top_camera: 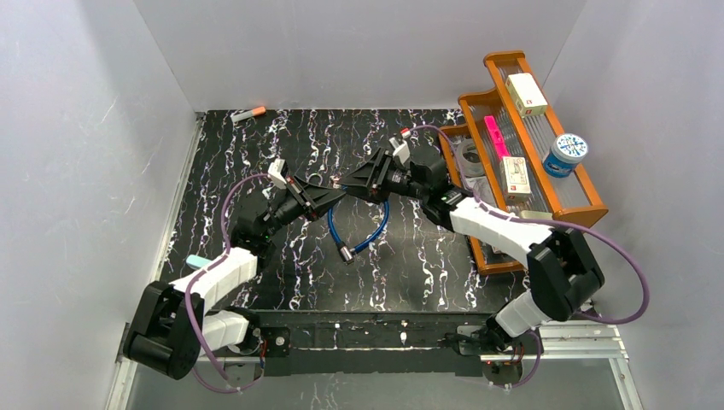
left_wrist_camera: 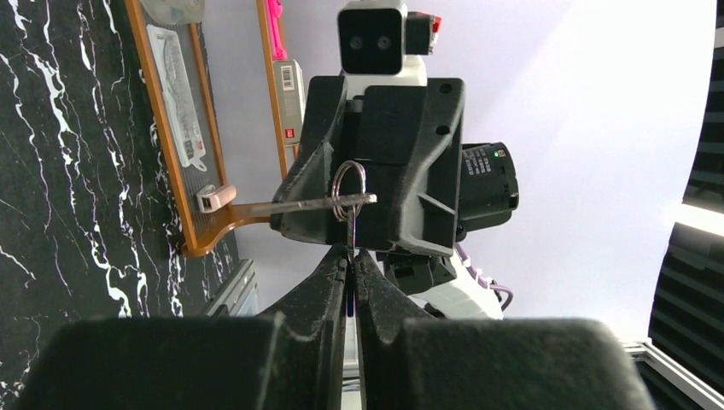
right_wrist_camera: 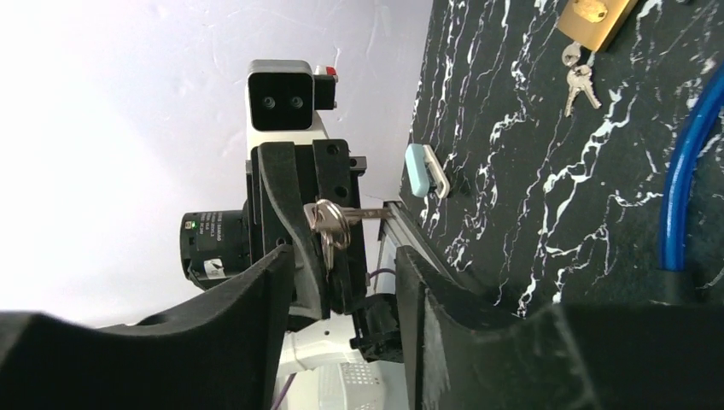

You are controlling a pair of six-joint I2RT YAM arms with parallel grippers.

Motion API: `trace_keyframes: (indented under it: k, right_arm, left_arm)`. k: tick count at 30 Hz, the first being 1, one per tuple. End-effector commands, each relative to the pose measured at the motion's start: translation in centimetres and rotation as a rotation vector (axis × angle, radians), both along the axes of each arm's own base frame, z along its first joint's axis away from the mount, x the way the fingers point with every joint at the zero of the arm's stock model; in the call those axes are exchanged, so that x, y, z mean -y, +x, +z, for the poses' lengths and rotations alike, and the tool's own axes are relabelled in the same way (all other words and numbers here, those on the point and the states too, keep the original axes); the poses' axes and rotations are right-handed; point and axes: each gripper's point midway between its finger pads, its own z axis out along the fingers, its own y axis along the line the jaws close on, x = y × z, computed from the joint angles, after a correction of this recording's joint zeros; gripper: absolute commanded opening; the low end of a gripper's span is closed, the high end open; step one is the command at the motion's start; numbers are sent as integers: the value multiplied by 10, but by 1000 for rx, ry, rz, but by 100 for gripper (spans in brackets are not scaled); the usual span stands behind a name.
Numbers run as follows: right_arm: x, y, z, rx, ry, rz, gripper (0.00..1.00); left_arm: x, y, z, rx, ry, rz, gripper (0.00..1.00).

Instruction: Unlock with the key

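The left fingers (left_wrist_camera: 329, 286) pinch the key (right_wrist_camera: 328, 219) mid-air while the right fingers (right_wrist_camera: 256, 299) stand apart, apparently passing it across for unlocking.

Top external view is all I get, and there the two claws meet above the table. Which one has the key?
Observer: The left gripper. Its fingers are pinched shut on the key.
Operator: And the other claw?
Observer: The right gripper is open, jaws apart, gripping nothing.
Operator: Where's the lock?
Observer: A brass padlock lies on the table, with small keys beside it.
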Motion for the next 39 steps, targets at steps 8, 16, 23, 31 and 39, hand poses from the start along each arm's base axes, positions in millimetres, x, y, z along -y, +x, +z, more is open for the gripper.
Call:
trace_keyframes:
  k: [8, 16, 23, 31, 39]
  right_arm:
    - [45, 3, 48, 370, -117, -28, 73]
    - [40, -9, 22, 664, -333, 274, 74]
    - [22, -9, -33, 602, -474, 311, 75]
    - [9, -59, -23, 726, -218, 543, 50]
    - [8, -87, -13, 720, -77, 631, 61]
  left_arm:
    - [11, -18, 0, 113, 104, -131, 0]
    - [-18, -42, -84, -5, 782, -310, 0]
    - [-54, -61, -114, -77, 1178, -501, 0]
    - [-24, -88, -72, 243, 1065, -672, 0]
    - [-4, -109, -53, 418, 934, -771, 0]
